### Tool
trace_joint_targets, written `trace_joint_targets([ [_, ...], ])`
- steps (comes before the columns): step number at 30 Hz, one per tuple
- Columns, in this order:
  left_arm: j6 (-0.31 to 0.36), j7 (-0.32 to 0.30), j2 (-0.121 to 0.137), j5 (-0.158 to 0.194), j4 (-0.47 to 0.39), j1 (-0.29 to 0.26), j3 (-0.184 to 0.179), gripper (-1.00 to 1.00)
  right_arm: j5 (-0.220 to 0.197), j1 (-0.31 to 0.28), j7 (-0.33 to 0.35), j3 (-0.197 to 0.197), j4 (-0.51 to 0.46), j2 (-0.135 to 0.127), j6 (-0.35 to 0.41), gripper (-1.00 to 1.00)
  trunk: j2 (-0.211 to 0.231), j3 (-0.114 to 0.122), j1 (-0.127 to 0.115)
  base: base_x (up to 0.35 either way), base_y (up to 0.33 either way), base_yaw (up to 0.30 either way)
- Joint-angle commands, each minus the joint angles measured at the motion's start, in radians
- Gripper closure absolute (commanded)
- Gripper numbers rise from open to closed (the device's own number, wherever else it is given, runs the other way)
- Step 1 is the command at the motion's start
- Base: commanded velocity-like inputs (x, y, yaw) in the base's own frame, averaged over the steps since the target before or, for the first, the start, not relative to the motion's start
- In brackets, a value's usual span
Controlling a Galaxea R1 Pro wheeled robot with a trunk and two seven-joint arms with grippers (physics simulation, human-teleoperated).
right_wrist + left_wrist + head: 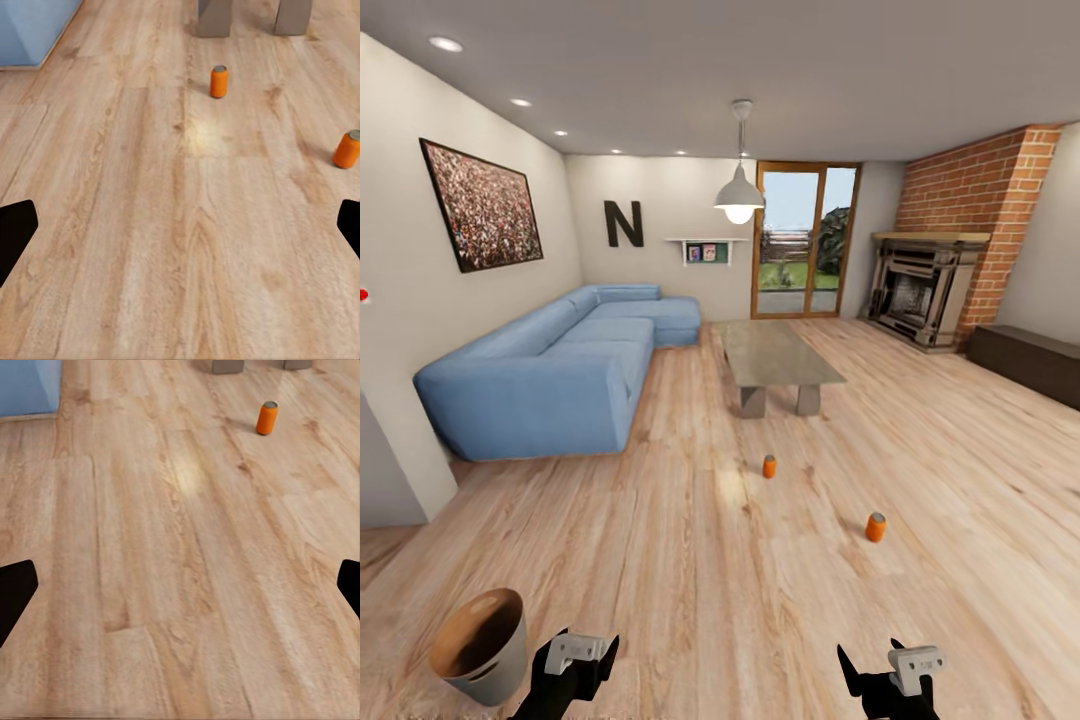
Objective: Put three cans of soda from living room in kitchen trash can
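Two bright orange drink cans with grey tops, upright on the pale wood-plank floor: the nearer one [875,527] ahead of the right jaws [892,668], the farther [769,466] well ahead of both, short of the stone coffee bench [775,357]. One round grey bin with a coppery brown inside [482,645], just beside the left jaws [575,662] on their outer side. Both arms low and forward, jaws spread wide, holding nothing. One blue corner sofa [550,365] far beyond the left jaws.

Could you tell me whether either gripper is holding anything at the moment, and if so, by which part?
Nothing is held. The left gripper and right gripper are both open and empty above the floor.
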Motion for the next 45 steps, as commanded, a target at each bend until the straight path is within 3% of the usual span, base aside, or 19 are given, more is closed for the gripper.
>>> trace_joint_targets([
  [1, 0.0, 0.0, 0.0, 0.0, 0.0, 0.0, 0.0, -1.0, 0.0, 0.0, 0.0, 0.0, 0.0, 0.0, 0.0, -1.0, 0.0, 0.0, 0.0, 0.0, 0.0, 0.247],
  [33, 0.0, 0.0, 0.0, -0.002, 0.002, 0.0, 0.0, -1.0, 0.004, 0.0, 0.0, 0.001, 0.006, 0.0, 0.0, -1.0, 0.0, 0.0, 0.0, 0.0, 0.0, 0.244],
  [45, 0.0, 0.0, 0.0, -0.003, 0.002, 0.0, 0.0, -1.0, 0.006, -0.006, -0.001, 0.003, 0.039, 0.0, -0.046, -1.0, 0.0, 0.0, 0.0, 0.0, 0.0, 0.055],
])
